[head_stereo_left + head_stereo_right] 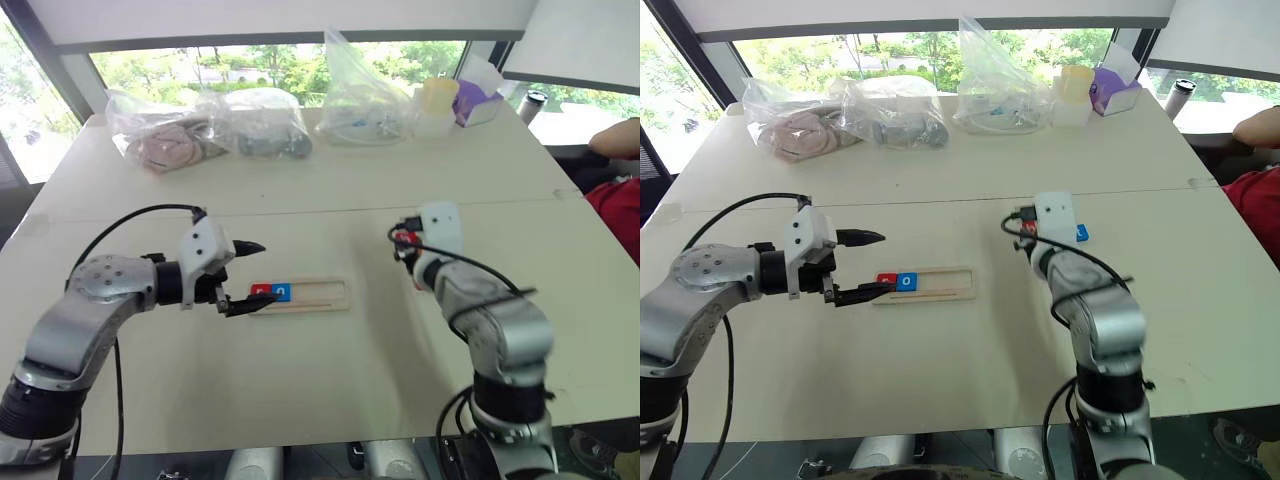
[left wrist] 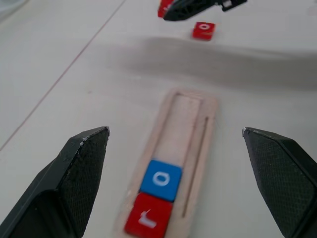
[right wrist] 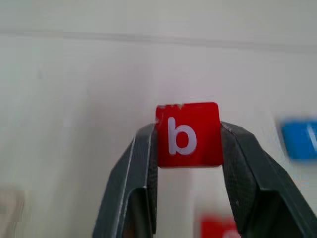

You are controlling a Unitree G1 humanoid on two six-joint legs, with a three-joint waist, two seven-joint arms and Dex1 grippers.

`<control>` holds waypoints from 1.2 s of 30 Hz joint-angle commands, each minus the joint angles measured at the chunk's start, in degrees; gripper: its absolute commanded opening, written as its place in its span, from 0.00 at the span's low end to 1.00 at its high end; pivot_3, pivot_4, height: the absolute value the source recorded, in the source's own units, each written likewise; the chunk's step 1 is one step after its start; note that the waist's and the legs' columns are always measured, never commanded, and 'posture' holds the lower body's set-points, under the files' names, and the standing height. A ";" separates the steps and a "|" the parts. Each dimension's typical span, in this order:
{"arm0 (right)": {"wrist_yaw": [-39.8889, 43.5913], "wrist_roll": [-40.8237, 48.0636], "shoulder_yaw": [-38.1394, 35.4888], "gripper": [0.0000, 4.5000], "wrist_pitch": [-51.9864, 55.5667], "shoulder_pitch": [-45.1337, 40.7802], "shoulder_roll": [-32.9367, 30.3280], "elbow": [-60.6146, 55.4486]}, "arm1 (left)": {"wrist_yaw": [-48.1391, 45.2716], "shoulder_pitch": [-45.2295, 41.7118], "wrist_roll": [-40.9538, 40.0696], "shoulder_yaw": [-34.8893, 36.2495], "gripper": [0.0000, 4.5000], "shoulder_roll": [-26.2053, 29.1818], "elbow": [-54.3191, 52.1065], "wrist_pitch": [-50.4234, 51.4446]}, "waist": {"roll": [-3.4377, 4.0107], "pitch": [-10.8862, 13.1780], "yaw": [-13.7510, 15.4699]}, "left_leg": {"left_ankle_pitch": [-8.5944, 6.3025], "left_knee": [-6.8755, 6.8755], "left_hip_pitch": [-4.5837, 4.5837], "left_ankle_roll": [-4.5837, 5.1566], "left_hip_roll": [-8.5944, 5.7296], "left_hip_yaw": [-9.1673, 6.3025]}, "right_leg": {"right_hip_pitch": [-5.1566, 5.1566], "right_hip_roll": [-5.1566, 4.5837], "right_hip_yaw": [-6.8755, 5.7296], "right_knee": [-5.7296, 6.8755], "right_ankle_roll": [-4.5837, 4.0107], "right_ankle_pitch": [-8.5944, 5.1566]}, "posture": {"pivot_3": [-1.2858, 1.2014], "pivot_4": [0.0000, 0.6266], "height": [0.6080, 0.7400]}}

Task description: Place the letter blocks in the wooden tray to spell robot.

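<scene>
We see the pale-wood tray (image 1: 300, 296), long with a thin raised rim, holding 2 flat square tiles, red r (image 2: 148, 221) and blue o (image 2: 160, 179), at its left end, where the left gripper (image 1: 249, 274) gapes wide, while right of the tray the right gripper (image 3: 188, 148) pinches the red b tile (image 3: 188, 134), clear plastic bags (image 1: 255, 122) lying beyond.

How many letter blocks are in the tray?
2. The red r block sits at one end of the wooden tray, and the blue o block lies right beside it. The other spaces are empty.
</scene>
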 commanded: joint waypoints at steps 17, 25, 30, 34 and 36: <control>-0.68 0.09 -6.44 0.98 9.26 9.02 13.56 -9.35 | -7.50 -1.67 -3.17 -4.10 1.00 3.96 -0.86 2.67 | 0.01 0.00 0.33 | 0.01 -0.12 0.04 -0.02 0.04 -0.01 | -0.04 0.00 -0.05 -0.08 -0.03 -0.14 | 0.52 0.24 1.00; 32.89 20.33 -14.47 0.98 3.22 5.86 -15.55 -11.96 | -9.91 -0.53 -4.26 -2.57 1.00 5.59 0.38 1.66 | 0.10 0.19 0.61 | 0.01 -0.09 0.02 -0.02 0.01 0.08 | -0.02 -0.14 -0.05 -0.18 0.00 -0.15 | 0.52 0.24 1.00; 51.46 15.16 -11.12 0.98 -28.89 18.49 -34.23 1.40 | -11.88 -0.72 -4.49 -2.33 1.00 6.29 0.51 0.01 | 0.01 0.19 0.65 | 0.00 -0.65 0.04 0.00 -0.02 0.07 | 0.22 0.01 -0.30 -0.87 0.10 -0.21 | 0.52 0.24 1.00; 59.86 11.20 -7.44 0.98 -46.91 20.18 -39.23 14.34 | -13.07 0.61 -4.91 -2.19 1.00 7.36 -0.51 0.29 | -0.14 0.28 0.28 | -0.01 -0.65 0.10 0.02 -0.02 0.41 | 0.19 -0.01 -0.13 -0.88 0.15 -0.18 | 0.52 0.24 1.00; 61.73 9.10 -5.21 0.98 -53.47 19.23 -40.07 19.45 | -13.11 1.54 -3.49 -2.92 1.00 7.84 -0.50 -1.02 | -0.14 0.28 0.50 | -0.01 -0.62 0.12 0.02 -0.01 0.42 | 0.19 0.00 -0.12 -0.86 0.12 -0.18 | 0.52 0.24 1.00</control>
